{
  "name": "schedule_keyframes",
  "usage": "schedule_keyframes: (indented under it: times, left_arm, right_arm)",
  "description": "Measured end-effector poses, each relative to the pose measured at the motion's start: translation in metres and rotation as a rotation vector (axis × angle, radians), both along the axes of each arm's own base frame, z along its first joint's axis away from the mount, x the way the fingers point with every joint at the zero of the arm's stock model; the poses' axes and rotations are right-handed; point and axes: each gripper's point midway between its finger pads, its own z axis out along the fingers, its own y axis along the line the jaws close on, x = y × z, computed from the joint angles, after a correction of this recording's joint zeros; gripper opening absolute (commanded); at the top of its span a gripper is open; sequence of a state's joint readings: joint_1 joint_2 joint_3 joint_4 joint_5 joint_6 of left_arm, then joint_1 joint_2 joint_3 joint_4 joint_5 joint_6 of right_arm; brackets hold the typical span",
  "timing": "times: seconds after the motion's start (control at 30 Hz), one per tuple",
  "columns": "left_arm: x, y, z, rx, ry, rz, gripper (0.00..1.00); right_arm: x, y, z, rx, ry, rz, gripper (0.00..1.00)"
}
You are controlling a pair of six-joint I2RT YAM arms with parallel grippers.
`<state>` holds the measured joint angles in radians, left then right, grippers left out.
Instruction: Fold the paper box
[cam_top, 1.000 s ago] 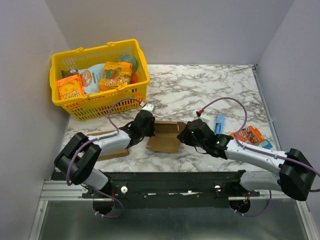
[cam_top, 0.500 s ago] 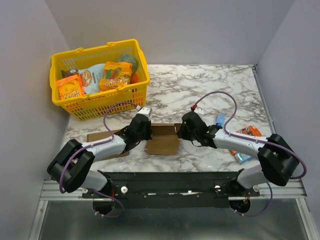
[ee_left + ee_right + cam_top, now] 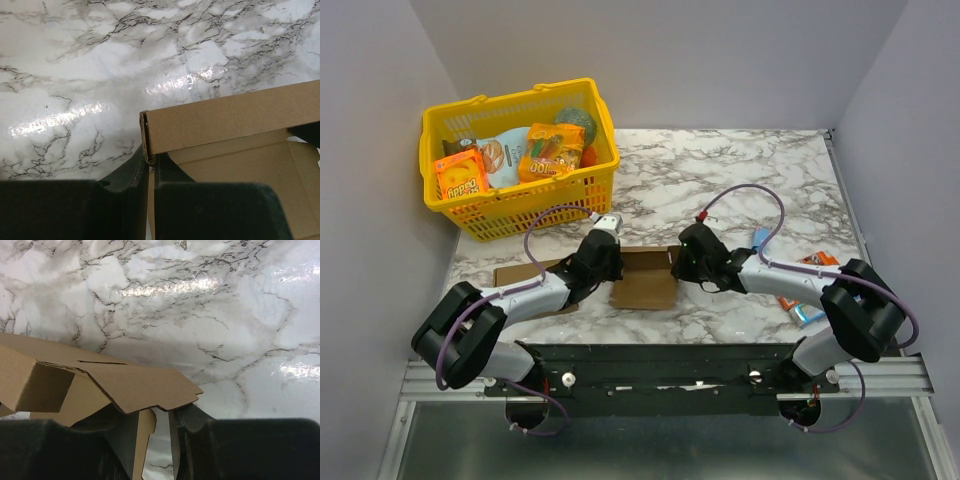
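The paper box (image 3: 645,282) is a small brown cardboard piece with raised walls, lying at the table's near centre between both arms. My left gripper (image 3: 610,262) is shut on the folded left wall; in the left wrist view the wall's doubled corner (image 3: 148,150) sits pinched between the dark fingers (image 3: 127,172). My right gripper (image 3: 683,262) is at the box's right end. In the right wrist view one cardboard layer stands between its fingers (image 3: 197,422), by the left one, with a gap to the right one. A notched flap (image 3: 145,385) lies over the fingertips.
A yellow basket (image 3: 588,185) with snack packs stands at the back left. A flat brown cardboard rectangle (image 3: 520,272) lies under the left arm. A blue tube (image 3: 760,240) and snack packets (image 3: 818,260) lie to the right.
My right arm has swung left and its gripper has come down at the box's right end. The left gripper has kept its hold and shifted only slightly.
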<state>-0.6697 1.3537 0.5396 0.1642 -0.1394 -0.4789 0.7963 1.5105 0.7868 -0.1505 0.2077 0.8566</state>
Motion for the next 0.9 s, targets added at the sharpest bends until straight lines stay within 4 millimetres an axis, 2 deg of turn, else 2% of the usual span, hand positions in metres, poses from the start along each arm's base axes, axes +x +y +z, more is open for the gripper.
schedule_keyframes:
  times: [0.2,0.37,0.53,0.9]
  left_arm:
    - [0.001,0.002,0.0,0.008,-0.007,0.011,0.0]
    - [-0.001,0.001,-0.002,0.024,-0.009,0.012,0.0]
    - [-0.003,-0.002,-0.003,0.031,-0.01,0.006,0.0]
    - [-0.002,-0.008,-0.003,0.057,-0.025,-0.001,0.0]
  right_arm:
    - [0.004,0.002,-0.002,-0.014,0.0,0.014,0.21]
    - [0.007,0.004,0.002,-0.012,-0.011,0.023,0.15]
    - [0.01,0.011,0.005,0.006,-0.015,0.039,0.14]
    - [0.01,0.022,-0.012,0.0,0.018,0.067,0.12]
